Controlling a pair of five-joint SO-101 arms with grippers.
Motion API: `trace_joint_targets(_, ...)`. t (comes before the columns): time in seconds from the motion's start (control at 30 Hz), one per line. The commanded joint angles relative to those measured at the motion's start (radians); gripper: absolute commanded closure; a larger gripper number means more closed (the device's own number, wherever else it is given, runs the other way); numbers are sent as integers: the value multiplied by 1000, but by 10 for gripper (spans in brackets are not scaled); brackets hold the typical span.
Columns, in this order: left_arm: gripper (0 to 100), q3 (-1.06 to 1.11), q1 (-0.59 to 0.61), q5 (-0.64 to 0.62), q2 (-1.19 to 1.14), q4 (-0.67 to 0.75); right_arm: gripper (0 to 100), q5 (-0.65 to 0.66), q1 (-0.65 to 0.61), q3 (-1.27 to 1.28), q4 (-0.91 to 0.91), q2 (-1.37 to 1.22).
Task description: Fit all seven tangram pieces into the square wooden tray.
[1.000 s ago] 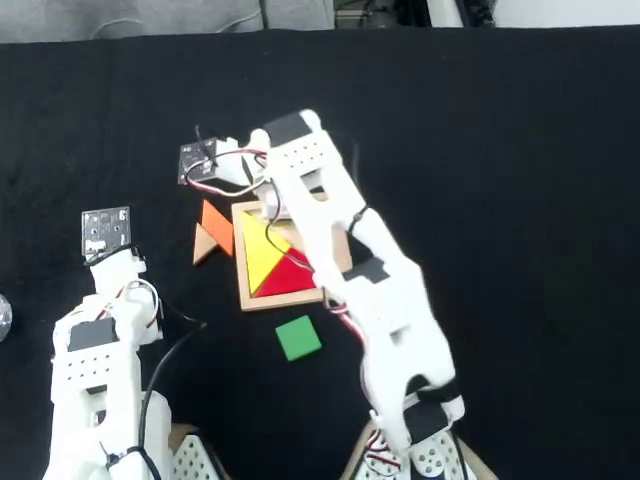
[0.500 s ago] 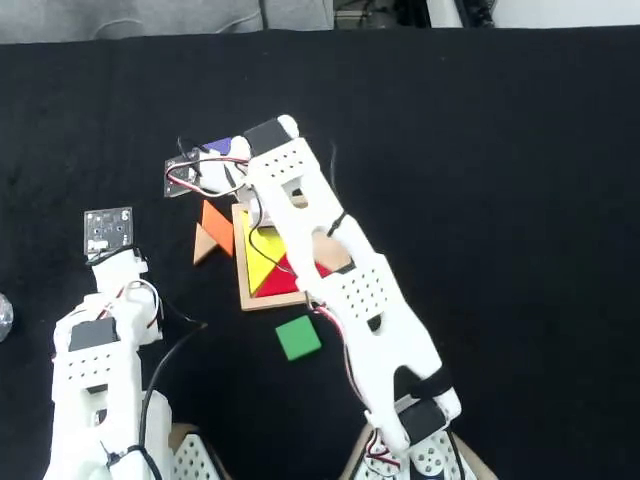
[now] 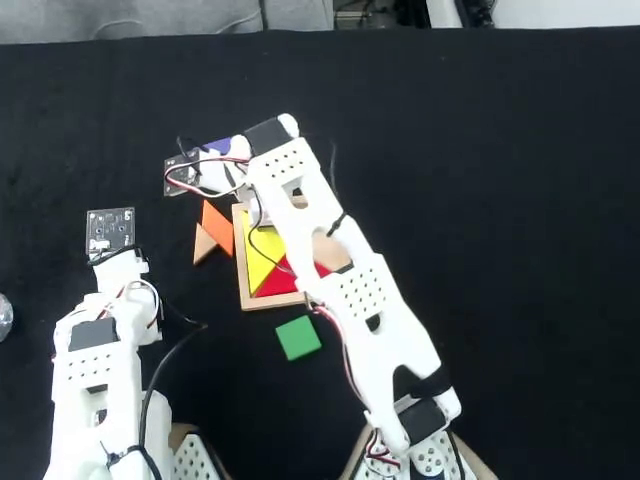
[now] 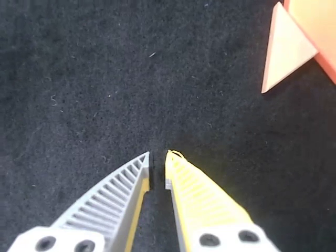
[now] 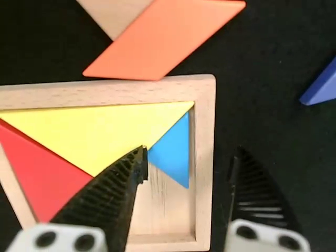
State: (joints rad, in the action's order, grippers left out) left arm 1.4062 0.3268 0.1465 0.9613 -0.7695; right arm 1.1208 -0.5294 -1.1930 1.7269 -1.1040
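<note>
My right gripper (image 5: 190, 155): released, above tray (image 5: 206, 126) corner.
Dark blue piece (image 5: 321, 86): just beyond that corner.
My left gripper (image 4: 157, 155): clenched, empty.

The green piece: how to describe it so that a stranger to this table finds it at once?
Find the square wooden tray on the black table. Just outside its edge nearer the arm bases lies the green piece, flat and apart from it. It alone is green and square, unlike the orange parallelogram beside the tray.
</note>
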Motion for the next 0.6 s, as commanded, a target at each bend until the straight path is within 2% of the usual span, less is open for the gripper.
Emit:
trace_joint_targets(0.0,927,-4,-13,8,15,12,754,8,-6,-62,35,24)
trace_joint_targets(0.13,927,-4,-13,8,15,12,783,-40,64,-105,37,88)
trace_joint_targets(0.27,927,-4,-13,8,15,12,992,-170,120,-94,38,142)
trace_joint_targets(0.37,927,-4,-13,8,15,12,956,-245,149,-44,38,147)
trace_joint_targets(0.43,927,-4,-13,8,15,12,990,-250,153,10,38,143)
trace_joint_targets(0.57,927,-4,-13,8,15,11,988,-250,147,130,34,143)
